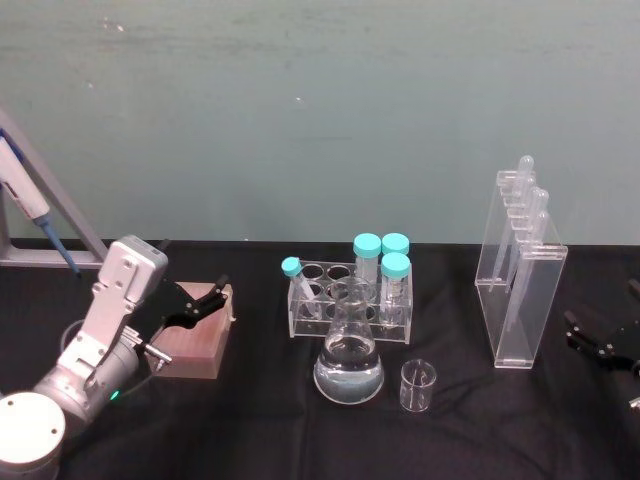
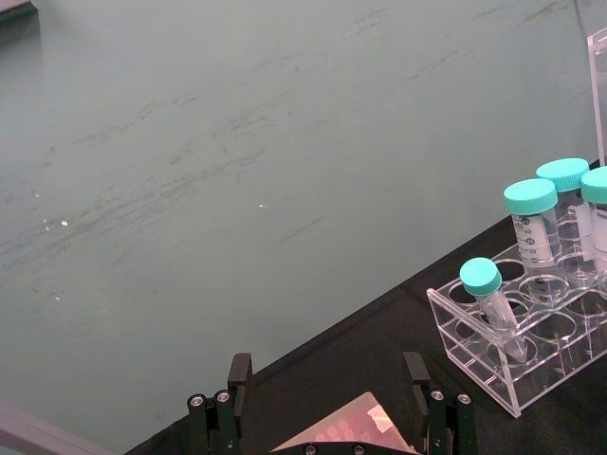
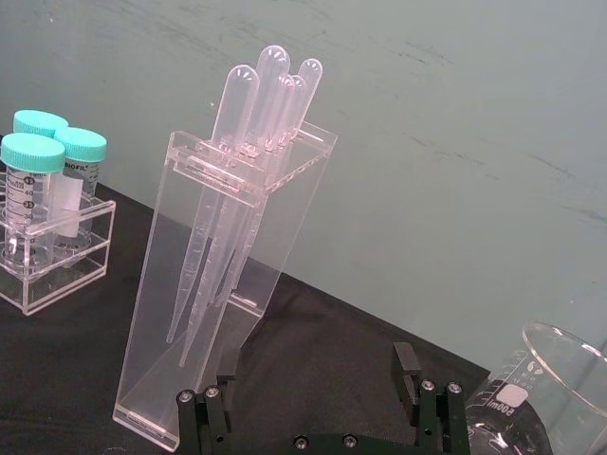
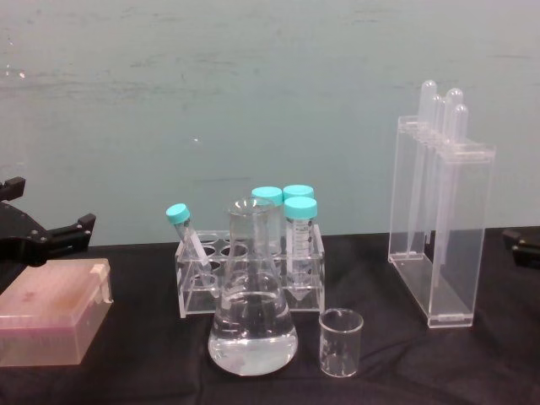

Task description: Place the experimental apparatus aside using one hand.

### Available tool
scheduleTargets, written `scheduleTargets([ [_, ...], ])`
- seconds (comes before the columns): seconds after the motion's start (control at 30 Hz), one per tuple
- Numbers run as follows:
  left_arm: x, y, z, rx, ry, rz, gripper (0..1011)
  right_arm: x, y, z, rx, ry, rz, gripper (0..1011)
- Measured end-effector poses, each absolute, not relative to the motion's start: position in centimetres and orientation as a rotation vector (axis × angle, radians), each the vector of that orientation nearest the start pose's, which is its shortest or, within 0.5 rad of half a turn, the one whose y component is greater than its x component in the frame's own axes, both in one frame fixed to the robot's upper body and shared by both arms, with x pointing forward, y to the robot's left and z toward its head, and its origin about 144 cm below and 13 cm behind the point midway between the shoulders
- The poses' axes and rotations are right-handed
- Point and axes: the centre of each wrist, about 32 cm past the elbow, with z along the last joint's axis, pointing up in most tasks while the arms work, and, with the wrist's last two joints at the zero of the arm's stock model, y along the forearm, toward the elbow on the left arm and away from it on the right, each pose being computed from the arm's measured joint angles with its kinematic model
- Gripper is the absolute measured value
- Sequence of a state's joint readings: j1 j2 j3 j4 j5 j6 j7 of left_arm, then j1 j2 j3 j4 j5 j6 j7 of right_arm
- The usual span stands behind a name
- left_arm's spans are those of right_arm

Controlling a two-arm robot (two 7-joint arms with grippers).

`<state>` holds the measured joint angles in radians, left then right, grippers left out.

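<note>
The tall acrylic pipette stand point(image 1: 520, 285) point(image 3: 228, 284) point(image 4: 439, 228) stands upright at the right of the black table. The conical flask point(image 1: 348, 365) point(image 4: 251, 325), holding clear liquid, sits front and centre. A small empty glass beaker point(image 1: 418, 387) point(image 4: 341, 342) stands just to its right. My right gripper point(image 1: 600, 340) point(image 3: 308, 398) point(image 4: 523, 249) hovers open, right of the stand and apart from it, with nothing between its fingers point(image 3: 408, 374). My left gripper point(image 1: 205, 300) point(image 2: 327, 389) point(image 4: 55, 236) is open at the left, over the far edge of a pinkish box point(image 1: 195, 345) point(image 2: 351, 436) point(image 4: 51, 308).
A clear rack point(image 1: 350, 305) point(image 2: 517, 351) point(image 4: 253, 266) with teal-capped tubes stands behind the flask. A larger glass beaker point(image 3: 545, 398) is close beside my right gripper. A blue pipettor on a stand point(image 1: 35, 215) is at the far left. A green wall backs the table.
</note>
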<state>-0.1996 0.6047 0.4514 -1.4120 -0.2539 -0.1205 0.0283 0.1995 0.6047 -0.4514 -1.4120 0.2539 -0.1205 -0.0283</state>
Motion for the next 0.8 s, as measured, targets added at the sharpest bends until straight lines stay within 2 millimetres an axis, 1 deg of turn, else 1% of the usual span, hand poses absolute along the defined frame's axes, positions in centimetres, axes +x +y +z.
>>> scheduleTargets([
  [0.8,48.86,30.97,113.98,0.304,-0.285,1.248,1000,48.86,-30.97,113.98,-0.304,-0.285,-1.248,1000],
])
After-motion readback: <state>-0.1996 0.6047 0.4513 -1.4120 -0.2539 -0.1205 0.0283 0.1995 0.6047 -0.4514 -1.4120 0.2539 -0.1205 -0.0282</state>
